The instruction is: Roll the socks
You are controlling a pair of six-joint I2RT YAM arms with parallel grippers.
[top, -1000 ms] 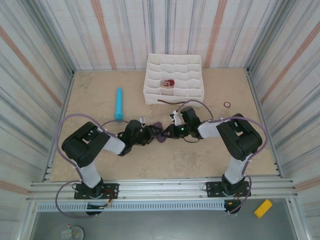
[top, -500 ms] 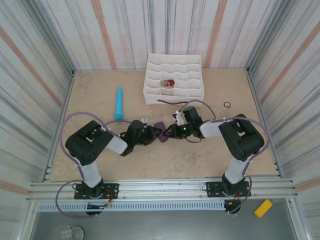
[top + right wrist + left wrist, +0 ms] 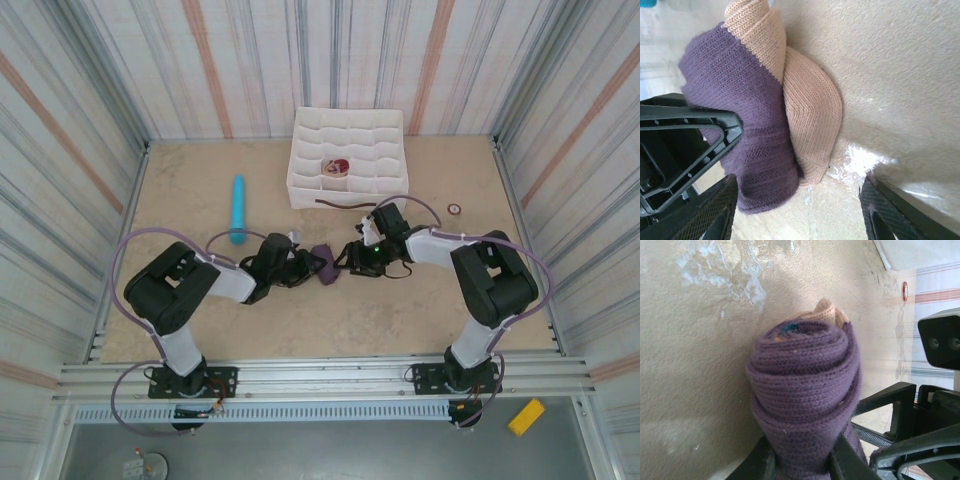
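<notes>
The socks [image 3: 805,390] look nearly done. They form one tight purple roll with beige showing at its core and a beige flap bulging from one side, and the roll lies on the desk [image 3: 400,310] between the two arms. The left claw [image 3: 303,268] is clamped narrow on one end of the roll. The right claw [image 3: 800,205] stands wide, just beside it and clear of the cloth. What is left, I judge, is tucking that flap and letting go. The gripped end is hidden between the fingers, and from above the roll is just a small dark blob.
</notes>
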